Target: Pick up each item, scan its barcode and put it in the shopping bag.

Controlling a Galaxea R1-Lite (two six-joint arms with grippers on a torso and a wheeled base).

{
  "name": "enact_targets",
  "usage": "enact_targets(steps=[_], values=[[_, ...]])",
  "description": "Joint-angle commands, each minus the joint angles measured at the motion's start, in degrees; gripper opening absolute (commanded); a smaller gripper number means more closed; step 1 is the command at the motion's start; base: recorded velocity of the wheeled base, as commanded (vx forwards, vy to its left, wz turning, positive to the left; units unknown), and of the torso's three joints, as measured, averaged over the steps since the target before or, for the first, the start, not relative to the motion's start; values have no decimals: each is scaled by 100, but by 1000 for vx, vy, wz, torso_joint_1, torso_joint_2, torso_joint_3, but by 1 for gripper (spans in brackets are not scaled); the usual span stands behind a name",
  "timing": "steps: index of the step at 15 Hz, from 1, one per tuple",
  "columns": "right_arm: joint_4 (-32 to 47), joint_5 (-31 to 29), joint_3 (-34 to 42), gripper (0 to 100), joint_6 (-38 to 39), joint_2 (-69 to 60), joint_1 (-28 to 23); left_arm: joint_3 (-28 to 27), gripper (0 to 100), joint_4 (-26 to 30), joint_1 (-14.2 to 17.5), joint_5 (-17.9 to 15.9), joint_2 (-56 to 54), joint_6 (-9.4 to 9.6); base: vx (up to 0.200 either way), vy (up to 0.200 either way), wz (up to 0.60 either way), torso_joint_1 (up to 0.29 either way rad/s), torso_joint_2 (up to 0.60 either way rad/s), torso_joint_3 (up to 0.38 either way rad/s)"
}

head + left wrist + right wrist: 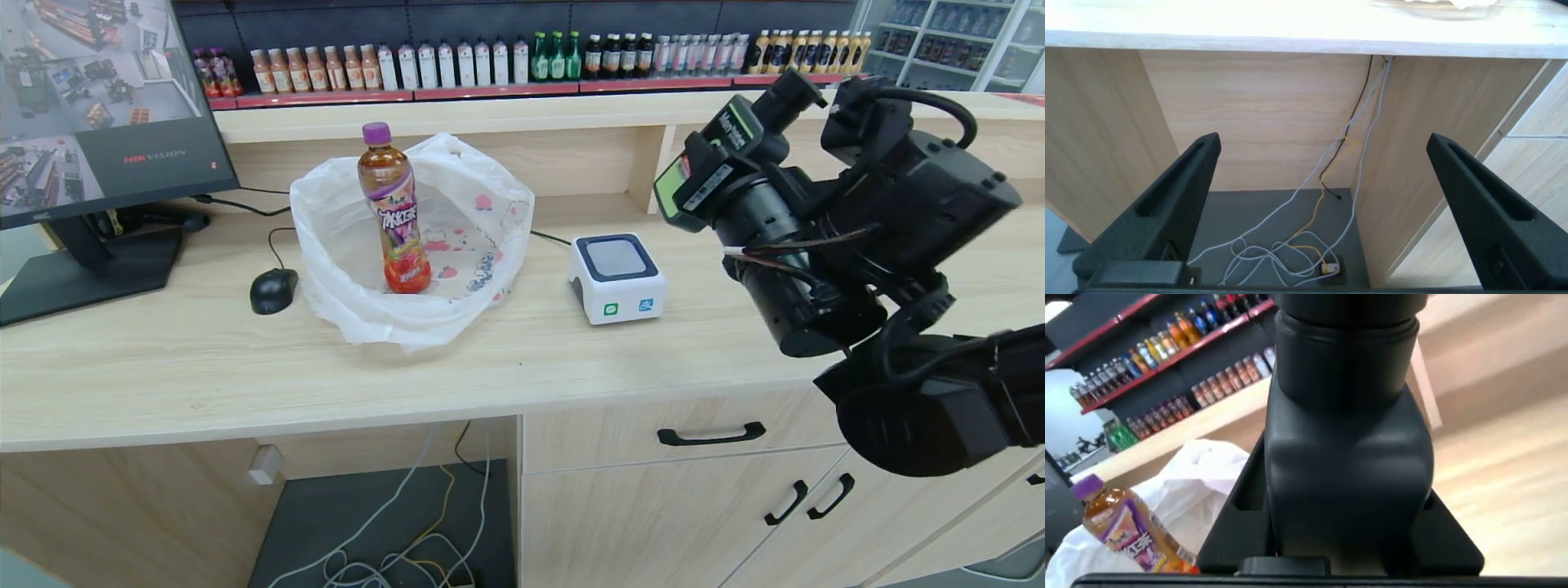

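Note:
A tea bottle with a purple cap stands upright inside the open white shopping bag on the wooden counter. The same bottle and bag appear in the right wrist view, behind a black item held in my right gripper. To the right of the bag sits the white barcode scanner with its dark window facing up. My right arm is raised over the counter's right end, right of the scanner. My left gripper is open and empty, above counter height, facing the kneehole under the counter.
A monitor and a black mouse are on the counter's left side. A shelf of drink bottles runs along the back. Drawers with black handles are below right. Loose cables lie in the kneehole.

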Motion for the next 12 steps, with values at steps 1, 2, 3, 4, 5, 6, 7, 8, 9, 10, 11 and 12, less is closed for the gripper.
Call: enact_targets(steps=[1,2,3,4,5,6,7,8,9,10,11,12], values=[[-351,14,431,0,-411,121,273,0,100,0,-1,0,-2,8,0,0,0,0,0,0],[-465,67,589,0,-649,95,300,0,100,9,-1,0,-2,8,0,0,0,0,0,0],[-605,251,633,0,-965,68,282,0,100,9,-1,0,-2,8,0,0,0,0,0,0],[-904,656,598,0,-1457,51,150,0,100,9,-1,0,-2,8,0,0,0,0,0,0],[-1036,1104,598,0,-1791,42,-8,0,100,9,-1,0,-2,8,0,0,0,0,0,0],[-1036,1535,607,0,-2011,33,-113,0,100,0,-1,0,-2,-1,0,0,0,0,0,0],[-1036,1728,616,0,-2116,33,-131,0,100,0,-1,0,-2,-10,0,0,0,0,0,0],[-1036,1754,668,0,-2134,42,-122,0,100,0,7,0,-2,-27,0,0,0,0,0,0],[-1036,1763,712,0,-2134,51,-96,0,100,0,-1,0,-2,-36,0,0,0,0,0,0],[-1036,1772,818,0,-2108,51,-96,0,100,0,-1,0,-2,-36,0,200,0,2,2,-2],[-1054,1754,844,0,-2055,77,-96,0,100,0,-1,0,-2,-36,0,200,0,7,2,2],[-1054,1754,827,0,-2002,86,-96,0,100,0,-1,0,-2,-36,0,200,0,2,7,7]])
